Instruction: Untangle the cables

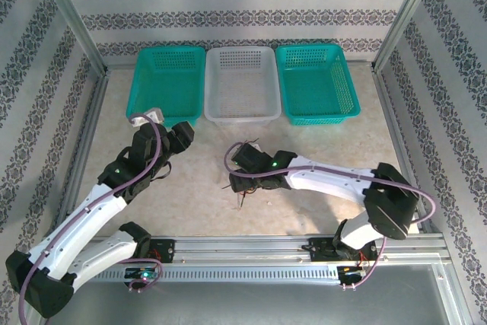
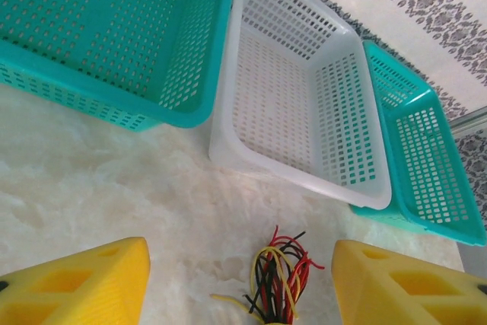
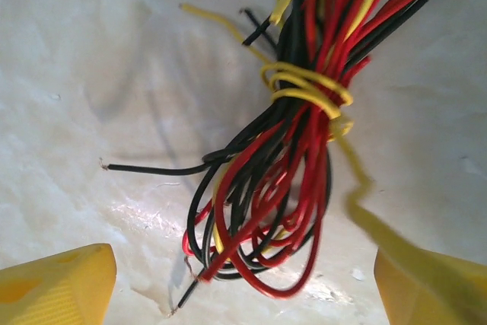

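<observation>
Lying on the table (image 1: 190,203) toward its near edge, the cables (image 3: 281,180) formed one knot, bound by a yellow loop (image 3: 308,85). The right gripper (image 3: 245,264) and left gripper (image 2: 240,264) both stood spread, gripping nothing; all the separating was left.

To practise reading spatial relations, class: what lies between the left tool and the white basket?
In the left wrist view, the cables show between the left tool's fingers; beyond them, bare table runs to the white basket.
</observation>
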Action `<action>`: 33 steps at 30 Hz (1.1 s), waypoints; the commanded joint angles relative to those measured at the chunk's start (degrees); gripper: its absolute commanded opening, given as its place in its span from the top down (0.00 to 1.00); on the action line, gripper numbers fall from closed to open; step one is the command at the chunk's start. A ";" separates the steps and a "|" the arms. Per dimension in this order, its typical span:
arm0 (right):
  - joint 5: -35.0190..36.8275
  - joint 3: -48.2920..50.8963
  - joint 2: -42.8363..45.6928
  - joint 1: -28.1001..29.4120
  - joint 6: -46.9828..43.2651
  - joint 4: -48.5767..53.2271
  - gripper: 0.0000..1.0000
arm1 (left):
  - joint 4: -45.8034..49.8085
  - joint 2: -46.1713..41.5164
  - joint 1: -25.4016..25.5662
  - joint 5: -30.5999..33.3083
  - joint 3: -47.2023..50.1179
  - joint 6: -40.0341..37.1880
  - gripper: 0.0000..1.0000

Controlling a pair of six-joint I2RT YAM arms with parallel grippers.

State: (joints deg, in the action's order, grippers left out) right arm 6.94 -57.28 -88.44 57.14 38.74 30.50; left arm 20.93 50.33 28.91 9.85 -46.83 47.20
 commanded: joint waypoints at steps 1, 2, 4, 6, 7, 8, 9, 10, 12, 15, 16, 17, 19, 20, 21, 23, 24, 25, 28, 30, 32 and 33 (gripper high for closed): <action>-1.99 -1.50 -2.92 -0.80 0.79 -1.45 0.12 | 3.95 2.38 0.85 -2.86 -3.10 -1.47 0.34; -2.04 -1.48 -3.95 -1.73 1.30 -1.81 0.12 | 4.78 3.56 0.84 -4.72 -4.04 -3.13 0.34; -3.00 -1.27 -5.70 -3.59 1.60 -3.38 0.12 | 6.27 4.67 0.83 -5.95 -4.84 -5.37 0.35; -3.62 -1.54 -7.21 -4.63 1.06 -4.38 0.12 | 6.41 4.41 0.77 -5.50 -4.04 -5.91 0.32; -4.22 -2.14 -8.16 -5.14 0.75 -3.96 0.14 | 6.56 4.05 0.80 -5.45 -3.82 -5.95 0.31; -4.92 -2.61 -8.85 -5.74 0.35 -3.79 0.16 | 6.59 3.70 0.76 -6.07 -3.97 -6.50 0.29; -5.22 -2.73 -9.16 -6.10 0.05 -4.02 0.16 | 6.22 3.58 0.73 -6.77 -4.01 -7.37 0.29; -5.09 -2.52 -9.29 -6.49 -0.28 -4.34 0.16 | 6.03 3.53 0.76 -7.12 -4.11 -7.86 0.29; -5.38 -2.08 -9.74 -7.65 -0.90 -4.40 0.17 | 6.10 3.55 0.73 -6.69 -4.17 -7.74 0.29; -6.81 -0.95 -10.30 -8.98 -1.71 -4.99 0.19 | 6.05 4.00 0.72 -6.63 -4.18 -6.61 0.29; -7.13 -0.56 -10.42 -9.28 -2.06 -5.22 0.20 | 6.05 4.10 0.72 -6.76 -4.16 -6.19 0.29; -7.35 -0.11 -10.52 -9.48 -2.41 -5.45 0.20 | 6.05 4.27 0.76 -6.88 -4.26 -6.00 0.30; -7.97 0.54 -10.85 -9.81 -2.71 -5.76 0.23 | 6.54 4.40 0.76 -6.80 -4.55 -6.05 0.30; -8.23 0.91 -10.96 -9.83 -2.66 -5.93 0.23 | 7.10 4.26 0.72 -6.56 -4.89 -6.24 0.32; -8.63 1.30 -11.01 -9.79 -2.54 -6.14 0.23 | 7.72 4.17 0.75 -6.36 -5.25 -6.51 0.33; -9.29 2.17 -10.81 -9.76 -2.27 -6.66 0.24 | 9.04 3.89 0.71 -5.48 -6.02 -7.22 0.35; -9.27 2.62 -10.68 -9.73 -2.10 -6.77 0.24 | 9.63 3.74 0.78 -4.84 -6.18 -7.65 0.35; -9.26 3.01 -10.61 -9.73 -2.09 -6.92 0.24 | 10.09 3.63 0.74 -4.10 -6.35 -7.90 0.35; -9.31 4.04 -10.52 -10.18 -2.59 -7.03 0.30 | 11.06 3.85 0.75 -2.56 -6.56 -8.35 0.35; -9.14 4.67 -9.89 -10.38 -2.79 -7.29 0.34 | 10.89 4.46 0.76 -2.80 -7.08 -8.65 0.36; -9.05 5.31 -8.98 -10.56 -2.96 -7.64 0.38 | 10.41 4.78 0.71 -3.84 -7.92 -9.09 0.37; -8.99 5.50 -8.33 -10.65 -3.04 -7.79 0.41 | 10.02 4.89 0.79 -4.20 -8.12 -9.32 0.37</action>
State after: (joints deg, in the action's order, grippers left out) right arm -1.41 -54.04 -97.23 47.33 36.05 19.11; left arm 29.63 54.94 28.91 5.37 -52.62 39.97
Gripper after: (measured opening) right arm 0.613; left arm 0.636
